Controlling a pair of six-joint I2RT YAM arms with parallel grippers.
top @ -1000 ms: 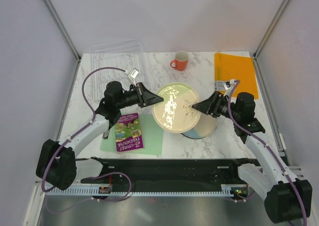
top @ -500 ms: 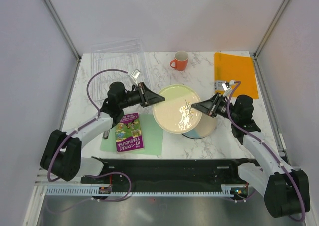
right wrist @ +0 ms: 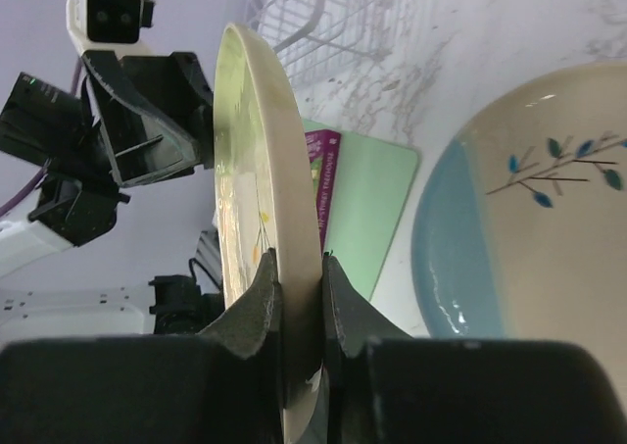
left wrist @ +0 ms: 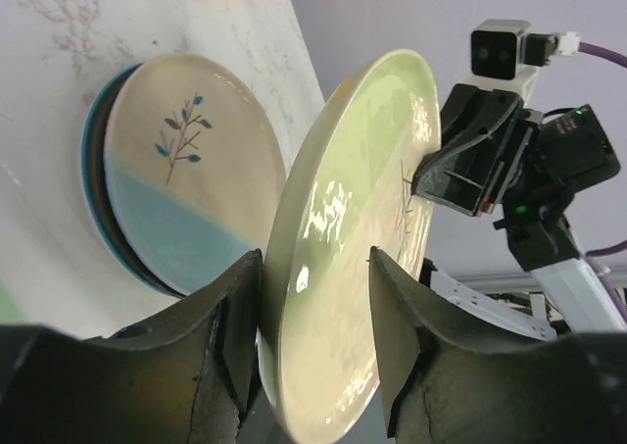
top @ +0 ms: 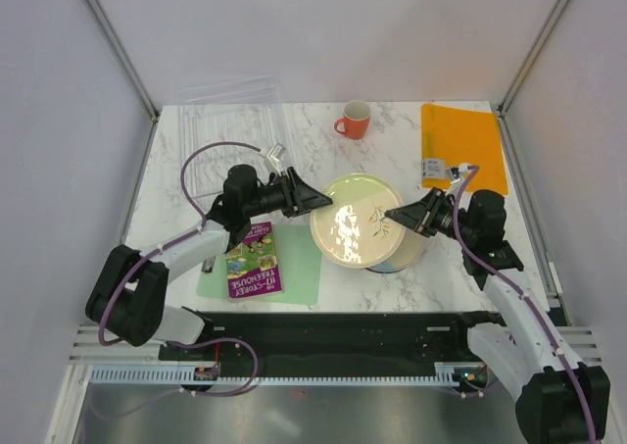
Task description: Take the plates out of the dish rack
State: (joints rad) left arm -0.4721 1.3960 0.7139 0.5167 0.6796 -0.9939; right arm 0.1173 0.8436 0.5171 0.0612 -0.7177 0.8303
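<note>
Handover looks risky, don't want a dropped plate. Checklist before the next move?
1. Right gripper clamped on yellow-green plate rim: ok.
2. Left gripper open: ok.
3. Left gripper clear of that plate: not ok, jaws straddle its rim.
4. Blue-and-cream plate face bare for landing: ok.
5. Dish rack holds no more plates: ok.
6. Orange mug away from both plates: ok.

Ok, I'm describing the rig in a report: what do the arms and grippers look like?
The left arm and right arm have white links between bulky black joints, each with a purple cable. The left gripper and right gripper are black and wedge-shaped. A small white camera box sits at the wrist. A small green light shows on the right arm.
</note>
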